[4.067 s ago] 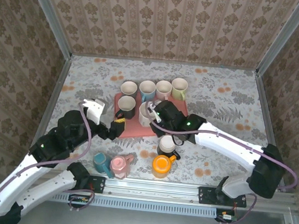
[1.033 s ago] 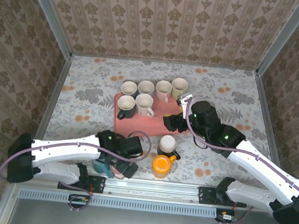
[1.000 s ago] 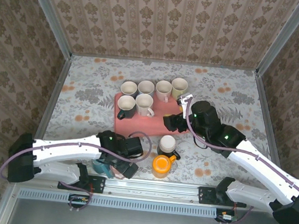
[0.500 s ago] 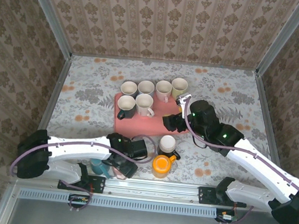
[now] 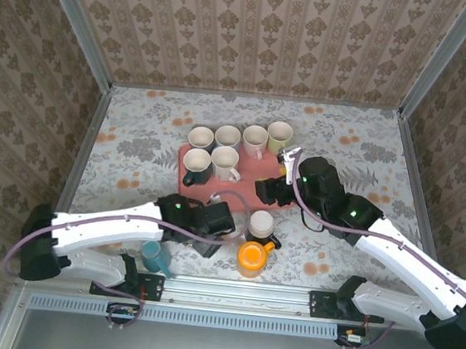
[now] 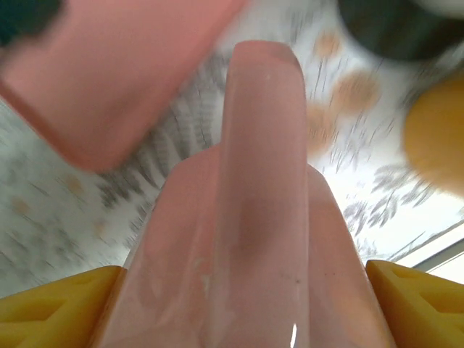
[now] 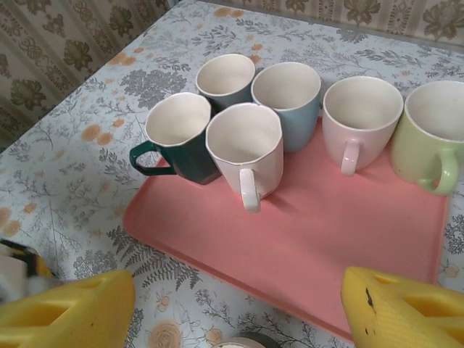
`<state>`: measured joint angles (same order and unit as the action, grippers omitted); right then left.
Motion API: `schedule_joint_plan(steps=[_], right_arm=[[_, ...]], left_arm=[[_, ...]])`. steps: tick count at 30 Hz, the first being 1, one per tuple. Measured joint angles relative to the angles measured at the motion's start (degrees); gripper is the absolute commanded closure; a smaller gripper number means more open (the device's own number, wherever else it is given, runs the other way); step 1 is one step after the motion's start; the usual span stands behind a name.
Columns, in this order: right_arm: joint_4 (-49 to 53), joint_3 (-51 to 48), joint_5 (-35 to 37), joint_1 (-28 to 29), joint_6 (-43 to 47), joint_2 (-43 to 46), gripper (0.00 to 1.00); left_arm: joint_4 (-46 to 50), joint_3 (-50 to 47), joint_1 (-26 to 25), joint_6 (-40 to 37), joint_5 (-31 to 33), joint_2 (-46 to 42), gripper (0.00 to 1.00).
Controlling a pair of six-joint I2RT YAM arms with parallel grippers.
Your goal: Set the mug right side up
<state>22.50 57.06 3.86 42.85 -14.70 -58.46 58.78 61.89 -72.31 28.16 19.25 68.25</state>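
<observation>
Top view: left gripper (image 5: 214, 222) at the near edge of the tray (image 5: 244, 186), right gripper (image 5: 269, 191) hovering over its right part. Left wrist: jaws fairly wide yet clamped on the pink mug (image 6: 261, 217), handle toward the lens, a yellow pad (image 6: 58, 308) on each flank. Mid-turn, I judge; next, roll the wrist until the rim faces up, then pass it to the right gripper. Right wrist: fingertips (image 7: 406, 312) well apart, nothing between, above the tray.
</observation>
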Motion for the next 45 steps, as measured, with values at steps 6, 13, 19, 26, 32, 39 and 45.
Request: schedule_joint_plan(steps=[6,13,19,26,32,39,45], right_arm=[[2.43,3.69,-0.02,-0.48,-2.97,0.85,0.26],[5.44,7.72,-2.45,-2.67,-9.16,2.62,0.28],[4.04,9.05,-13.88,-5.7,-22.27,2.89,0.36],[-8.63,4.85,-32.09,-7.08,-43.19,0.74,0.4],[-13.29,2.82,-40.89,-5.49,-49.44,-1.7,0.38],[-18.34,-0.02,-44.74,-3.02,-53.0,-2.27,0.42],[-21.03,-0.57,-45.79,-0.87,-54.58,-2.34,0.53]], left_arm=[[-3.91,6.97,-0.09,-15.72,10.6,-7.91,0.79],[-30.25,-7.08,-0.04,-49.53,11.91,-25.81,1.0],[-49.22,-24.7,1.6,-78.62,3.02,-34.99,1.0],[-63.21,-28.3,2.36,-93.22,-0.42,-34.69,1.0],[-69.66,-28.33,2.71,-96.56,-1.64,-35.43,1.0],[-71.52,-29.16,2.99,-98.01,-2.08,-35.41,1.0],[-71.58,-29.27,3.06,-98.55,-2.16,-35.34,1.0]])
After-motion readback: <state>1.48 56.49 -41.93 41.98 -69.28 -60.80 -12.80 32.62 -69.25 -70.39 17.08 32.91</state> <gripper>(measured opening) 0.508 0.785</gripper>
